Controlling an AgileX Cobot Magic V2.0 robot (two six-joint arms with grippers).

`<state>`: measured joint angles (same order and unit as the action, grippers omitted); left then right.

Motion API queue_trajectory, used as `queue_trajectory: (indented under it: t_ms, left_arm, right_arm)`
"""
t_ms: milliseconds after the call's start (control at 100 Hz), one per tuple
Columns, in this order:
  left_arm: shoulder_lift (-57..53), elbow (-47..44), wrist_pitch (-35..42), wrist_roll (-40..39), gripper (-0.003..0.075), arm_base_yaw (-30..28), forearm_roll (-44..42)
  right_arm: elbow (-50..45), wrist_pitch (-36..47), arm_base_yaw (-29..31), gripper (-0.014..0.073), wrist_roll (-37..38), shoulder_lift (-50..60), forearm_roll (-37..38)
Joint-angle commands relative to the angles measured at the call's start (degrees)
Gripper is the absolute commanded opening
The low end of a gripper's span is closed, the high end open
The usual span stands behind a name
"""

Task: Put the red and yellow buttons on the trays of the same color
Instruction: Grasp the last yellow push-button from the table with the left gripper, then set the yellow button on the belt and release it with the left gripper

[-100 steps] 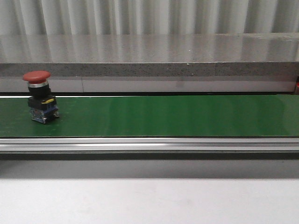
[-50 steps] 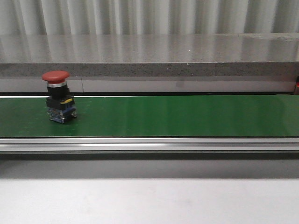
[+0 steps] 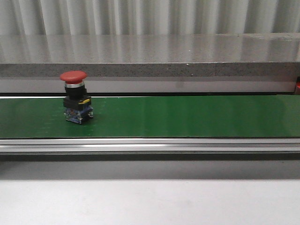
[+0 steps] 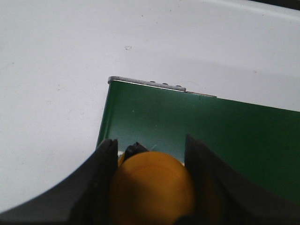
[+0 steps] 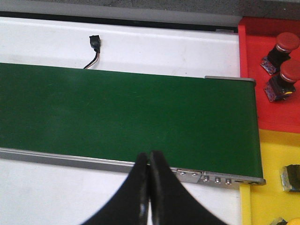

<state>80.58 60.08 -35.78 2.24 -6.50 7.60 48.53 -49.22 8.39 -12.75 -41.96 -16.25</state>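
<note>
A red mushroom-head button [image 3: 75, 96] stands upright on the green belt [image 3: 187, 117], left of centre; neither gripper shows in the front view. In the left wrist view my left gripper [image 4: 151, 143] is shut on a yellow button [image 4: 152, 187], held over the corner of the belt [image 4: 211, 131]. My right gripper [image 5: 149, 154] is shut and empty over the belt's near rail. To its side lie the red tray [image 5: 281, 117], holding two red buttons [image 5: 283, 44] [image 5: 286, 79], and the yellow tray [image 5: 272, 187], with a button body [image 5: 291, 177] at the frame edge.
The belt [image 5: 117, 112] has a metal rail [image 3: 150, 144] along its near side and a grey stone ledge [image 3: 150, 56] behind it. White table surrounds it. A small black connector with wires [image 5: 95, 44] lies beyond the belt.
The red button has travelled to the right along the belt, from near the left edge toward the centre. It stays upright.
</note>
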Motion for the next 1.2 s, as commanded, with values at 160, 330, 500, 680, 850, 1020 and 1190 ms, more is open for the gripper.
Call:
queue_trajectory:
  t_ms: [160, 330, 500, 680, 850, 1020, 1190]
  left_arm:
    - [-1.4, 0.2, 5.48, 0.31, -0.002, 0.37, 0.96]
    - [1.35, 0.2, 5.71, 0.31, -0.002, 0.37, 1.21]
    - [3.0, 0.2, 5.71, 0.31, -0.0014, 0.37, 1.62]
    - [3.0, 0.2, 4.5, 0.31, 0.016, 0.37, 1.62]
    - [3.0, 0.2, 2.94, 0.31, 0.0416, 0.37, 1.62]
    - [3.0, 0.3, 2.66, 0.34, 0.0507, 0.37, 1.62]
    - [3.0, 1.92, 1.37, 4.48, 0.0517, 0.37, 5.06]
  right_arm:
    - [1.37, 3.01, -0.07, -0.0067, -0.47, 0.29, -0.5]
    - [1.37, 3.01, -0.07, -0.0067, -0.47, 0.29, -0.5]
    - [1.37, 3.01, -0.07, -0.0067, -0.47, 0.29, -0.5]
    - [1.37, 3.01, -0.07, -0.0067, -0.47, 0.29, -0.5]
    - [1.37, 3.01, -0.07, -0.0067, -0.47, 0.29, -0.5]
    - [1.37, 3.01, -0.07, -0.0067, -0.47, 0.29, -0.5]
    - [1.37, 3.01, -0.07, -0.0067, -0.47, 0.29, -0.5]
